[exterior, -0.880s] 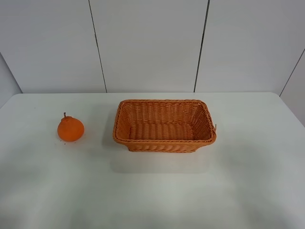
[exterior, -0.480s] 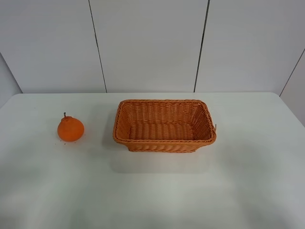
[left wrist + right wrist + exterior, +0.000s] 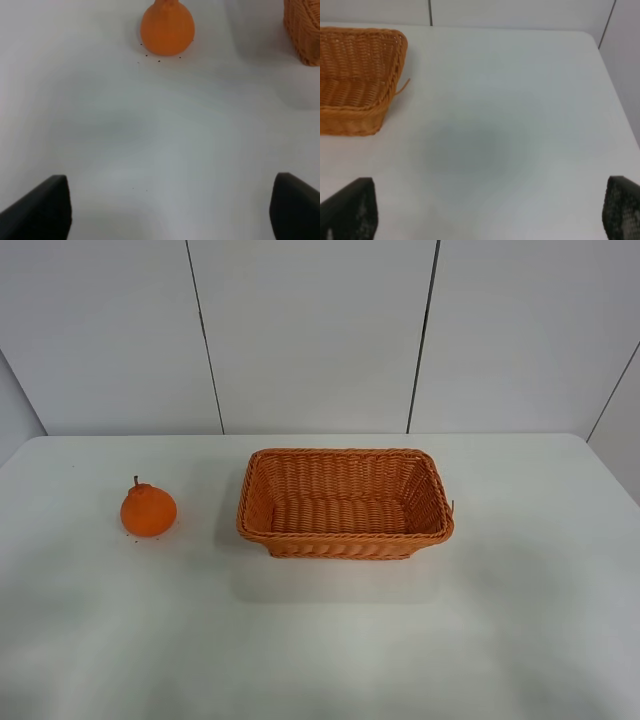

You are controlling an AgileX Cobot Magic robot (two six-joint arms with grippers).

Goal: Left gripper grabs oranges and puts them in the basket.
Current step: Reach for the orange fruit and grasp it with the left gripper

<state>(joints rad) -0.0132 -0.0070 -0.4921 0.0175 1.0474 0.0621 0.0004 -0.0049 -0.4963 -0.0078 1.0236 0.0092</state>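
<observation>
A bright orange (image 3: 148, 510) with a knobbly top and short dark stem stands on the white table (image 3: 320, 640), left of the basket (image 3: 345, 503). The wicker basket is empty and sits at the table's middle. Neither arm shows in the exterior high view. In the left wrist view the orange (image 3: 167, 28) lies well ahead of my left gripper (image 3: 170, 212), whose two black fingertips (image 3: 42, 210) stand wide apart and empty; a basket corner (image 3: 304, 30) shows at the edge. My right gripper (image 3: 485, 212) is open and empty, with the basket (image 3: 357, 75) ahead of it to one side.
A pale panelled wall (image 3: 320, 330) runs behind the table's far edge. Small dark specks (image 3: 150, 57) lie on the table around the orange. A loose wicker strand (image 3: 403, 86) sticks out from the basket's corner.
</observation>
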